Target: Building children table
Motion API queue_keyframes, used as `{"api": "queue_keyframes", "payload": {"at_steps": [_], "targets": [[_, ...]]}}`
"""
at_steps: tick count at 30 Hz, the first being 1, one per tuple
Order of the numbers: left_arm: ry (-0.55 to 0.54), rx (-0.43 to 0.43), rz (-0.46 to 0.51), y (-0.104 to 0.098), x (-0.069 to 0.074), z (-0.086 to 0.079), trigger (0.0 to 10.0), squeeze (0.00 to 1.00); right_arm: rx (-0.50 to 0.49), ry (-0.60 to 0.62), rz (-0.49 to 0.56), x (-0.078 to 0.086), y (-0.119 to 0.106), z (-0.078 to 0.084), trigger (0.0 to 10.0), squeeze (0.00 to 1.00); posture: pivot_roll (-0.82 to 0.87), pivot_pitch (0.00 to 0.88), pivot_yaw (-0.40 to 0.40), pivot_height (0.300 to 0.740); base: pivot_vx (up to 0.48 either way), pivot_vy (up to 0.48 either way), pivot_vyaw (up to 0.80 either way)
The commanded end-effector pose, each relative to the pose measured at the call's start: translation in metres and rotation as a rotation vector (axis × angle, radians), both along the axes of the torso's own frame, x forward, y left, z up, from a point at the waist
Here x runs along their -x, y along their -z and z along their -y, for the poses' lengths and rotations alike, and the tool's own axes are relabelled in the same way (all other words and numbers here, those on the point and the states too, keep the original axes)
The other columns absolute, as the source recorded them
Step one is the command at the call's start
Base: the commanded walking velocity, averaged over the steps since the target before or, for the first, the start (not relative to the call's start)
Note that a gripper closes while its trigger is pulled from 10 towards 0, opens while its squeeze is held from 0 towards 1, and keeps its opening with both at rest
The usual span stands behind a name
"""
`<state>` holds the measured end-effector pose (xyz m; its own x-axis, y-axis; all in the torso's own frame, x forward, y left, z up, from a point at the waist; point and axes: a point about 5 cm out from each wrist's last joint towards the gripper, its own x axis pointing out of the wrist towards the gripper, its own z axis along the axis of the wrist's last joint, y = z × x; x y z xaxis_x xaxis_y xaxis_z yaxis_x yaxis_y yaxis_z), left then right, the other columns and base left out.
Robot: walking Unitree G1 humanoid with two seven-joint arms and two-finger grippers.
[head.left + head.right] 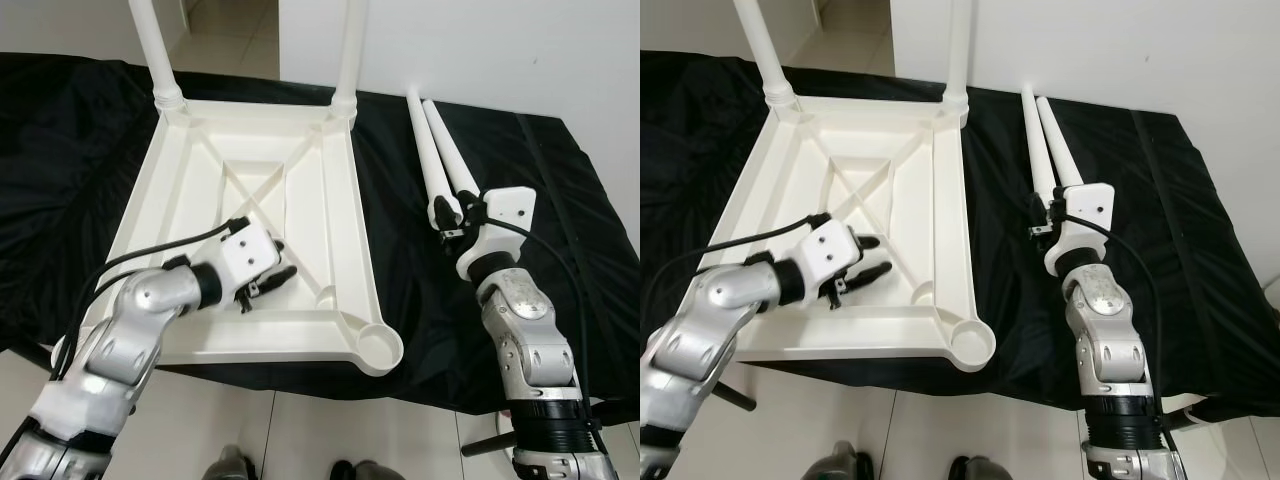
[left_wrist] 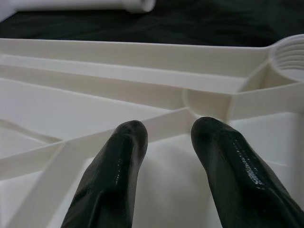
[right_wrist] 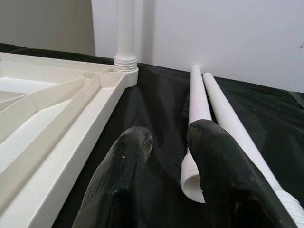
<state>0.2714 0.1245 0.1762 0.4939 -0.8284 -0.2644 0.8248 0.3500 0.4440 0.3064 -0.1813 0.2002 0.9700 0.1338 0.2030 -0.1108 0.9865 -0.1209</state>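
Left eye view: upturned tabletop (image 1: pixel 330 215) on black cloth (image 1: pixel 560 200), left gripper (image 1: pixel 268 279) moving above its inside, fingers apart; right gripper (image 1: pixel 452 214), parted and empty, reaching for loose legs (image 1: pixel 437 150) right of it.

Upturned tabletop (image 1: pixel 950 250) w/ 2 legs fitted, 2 loose legs (image 1: pixel 1045 140) beside.

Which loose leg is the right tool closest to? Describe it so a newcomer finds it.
On the black cloth, right of the upturned white tabletop, two loose white legs lie side by side. The right tool sits at their near ends; the nearer leg is the left one, beside the tabletop.
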Motion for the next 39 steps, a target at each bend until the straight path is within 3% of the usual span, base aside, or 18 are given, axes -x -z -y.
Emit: {"api": "queue_keyframes", "payload": {"at_steps": [1, 4, 6, 10, 17, 28, 39], "targets": [[0.082, -0.016, -0.052, 0.002, 0.014, 0.001, 10.0, 0.00, 0.003, -0.015, -0.011, 0.002, 0.005, 0.003, 10.0, 0.00, 0.10, 0.108, -0.025, 0.740, 0.000, 0.000, 0.00], [0.095, -0.019, -0.061, 0.003, 0.017, 0.001, 10.0, 0.00, 0.004, -0.022, -0.011, 0.002, 0.005, 0.003, 10.0, 0.00, 0.10, 0.108, -0.025, 0.740, 0.000, 0.000, 0.00], [0.106, -0.076, -0.078, 0.014, 0.021, 0.003, 10.0, 0.00, 0.004, -0.023, -0.012, 0.004, 0.007, 0.004, 10.0, 0.00, 0.10, 0.104, -0.026, 0.740, 0.000, 0.000, 0.00], [0.097, -0.110, -0.083, 0.021, 0.022, 0.003, 10.0, 0.00, 0.003, -0.020, -0.015, 0.004, 0.008, 0.004, 10.0, 0.00, 0.10, 0.103, -0.025, 0.740, 0.000, 0.000, 0.00], [-0.020, -0.125, -0.055, 0.025, 0.004, 0.005, 10.0, 0.00, -0.009, -0.006, 0.002, 0.002, 0.005, 0.004, 10.0, 0.00, 0.09, 0.080, -0.018, 0.740, 0.000, 0.000, 0.00], [-0.096, -0.124, -0.020, 0.024, -0.013, 0.007, 10.0, 0.00, -0.015, -0.002, 0.028, -0.002, -0.001, 0.004, 10.0, 0.00, 0.07, 0.053, -0.017, 0.740, 0.000, 0.000, 0.00], [-0.096, -0.162, -0.046, 0.039, -0.020, 0.021, 10.0, 0.00, -0.005, -0.002, 0.050, -0.005, -0.006, 0.006, 10.0, 0.00, 0.07, 0.034, -0.013, 0.740, 0.000, 0.000, 0.00]]}}
